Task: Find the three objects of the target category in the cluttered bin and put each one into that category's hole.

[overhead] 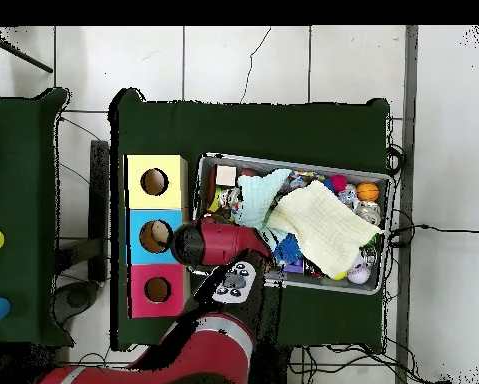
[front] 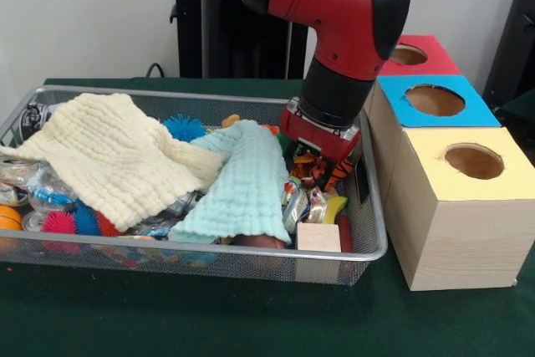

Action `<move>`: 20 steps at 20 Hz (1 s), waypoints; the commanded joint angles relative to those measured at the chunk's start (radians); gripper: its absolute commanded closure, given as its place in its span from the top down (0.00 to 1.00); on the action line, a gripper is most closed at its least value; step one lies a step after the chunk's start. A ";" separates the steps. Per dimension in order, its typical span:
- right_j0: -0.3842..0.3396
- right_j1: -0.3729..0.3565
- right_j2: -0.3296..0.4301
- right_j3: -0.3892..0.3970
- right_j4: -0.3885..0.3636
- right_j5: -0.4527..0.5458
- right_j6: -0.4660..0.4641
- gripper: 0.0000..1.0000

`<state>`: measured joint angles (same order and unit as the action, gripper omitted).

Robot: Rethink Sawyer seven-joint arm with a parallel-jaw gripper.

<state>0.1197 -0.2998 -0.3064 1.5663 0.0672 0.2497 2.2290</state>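
Note:
The wire mesh bin (front: 167,246) stands on the green table, full of clutter; it also shows in the overhead view (overhead: 283,160). My gripper (front: 324,153) reaches down into the bin's right end, just right of the mint waffle cloth (front: 242,181), with its tip sunk among small toys. In the overhead view the red arm (overhead: 218,243) hides it. No polka-dot fabric piece shows in either view. A cream waffle cloth (front: 117,152) covers the bin's left and middle. The yellow-faced box with its round hole (front: 474,160) stands right of the bin, nearest the camera; it also shows in the overhead view (overhead: 154,182).
A blue-faced box (front: 435,102) and a red-faced box (front: 414,56) stand behind the yellow one. In the bin lie a blue spiky ball (front: 184,127), a pink spiky ball (front: 58,223), a wooden block (front: 318,237), an orange-and-black striped toy (front: 316,170) and an orange ball (overhead: 368,191).

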 commanded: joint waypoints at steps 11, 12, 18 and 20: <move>0.061 -0.143 -0.091 -0.060 -0.088 0.211 -0.002 1.00; 0.059 -0.148 -0.091 -0.064 -0.091 0.211 -0.004 1.00; 0.021 -0.065 -0.048 -0.071 -0.104 0.076 0.036 1.00; 0.014 -0.039 -0.029 -0.056 -0.099 0.030 0.058 1.00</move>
<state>0.1776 -0.4243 -0.4231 1.5363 0.0099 0.3430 2.2290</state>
